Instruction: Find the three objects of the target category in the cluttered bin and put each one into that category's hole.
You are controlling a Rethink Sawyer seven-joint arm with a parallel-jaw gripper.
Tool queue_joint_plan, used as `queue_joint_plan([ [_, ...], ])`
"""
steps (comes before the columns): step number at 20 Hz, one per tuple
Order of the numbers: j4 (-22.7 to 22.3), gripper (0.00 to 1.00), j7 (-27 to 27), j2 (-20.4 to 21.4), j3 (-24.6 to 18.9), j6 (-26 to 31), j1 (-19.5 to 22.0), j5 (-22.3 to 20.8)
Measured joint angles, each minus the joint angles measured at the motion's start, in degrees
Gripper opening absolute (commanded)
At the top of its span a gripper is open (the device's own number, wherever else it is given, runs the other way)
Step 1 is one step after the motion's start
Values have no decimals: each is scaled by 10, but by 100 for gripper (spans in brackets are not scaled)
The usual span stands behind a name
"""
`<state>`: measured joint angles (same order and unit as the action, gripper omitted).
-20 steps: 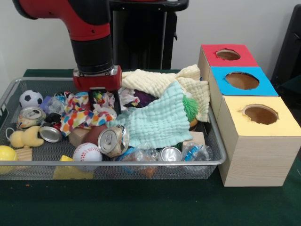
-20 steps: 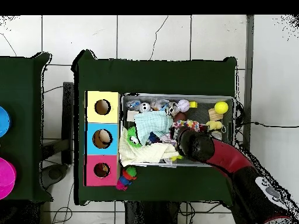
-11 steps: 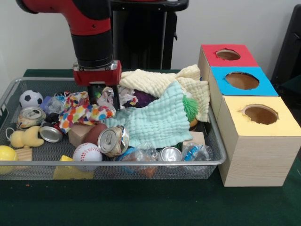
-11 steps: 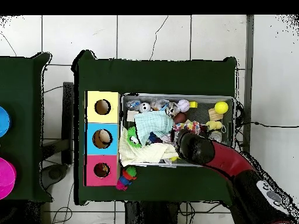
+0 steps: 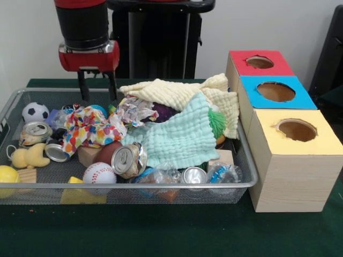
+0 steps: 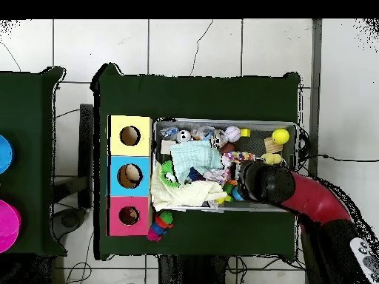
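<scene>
Front view: gripper [image 5: 96,85] hovering empty, fingers spread, above bin [image 5: 134,185]'s far-left; tan plush [image 5: 29,157] at left rim likely soft, light — pinching mid-body.

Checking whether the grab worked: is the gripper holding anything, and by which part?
Nothing is held. The gripper hangs open and empty above the bin, clear of the confetti-print cloth.
</scene>
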<state>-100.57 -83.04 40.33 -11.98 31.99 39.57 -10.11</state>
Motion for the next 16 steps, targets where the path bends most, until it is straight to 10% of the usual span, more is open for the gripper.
queue_joint_plan([
  [16, 128, 100, 0, -20, -4, 26, 39, -39],
])
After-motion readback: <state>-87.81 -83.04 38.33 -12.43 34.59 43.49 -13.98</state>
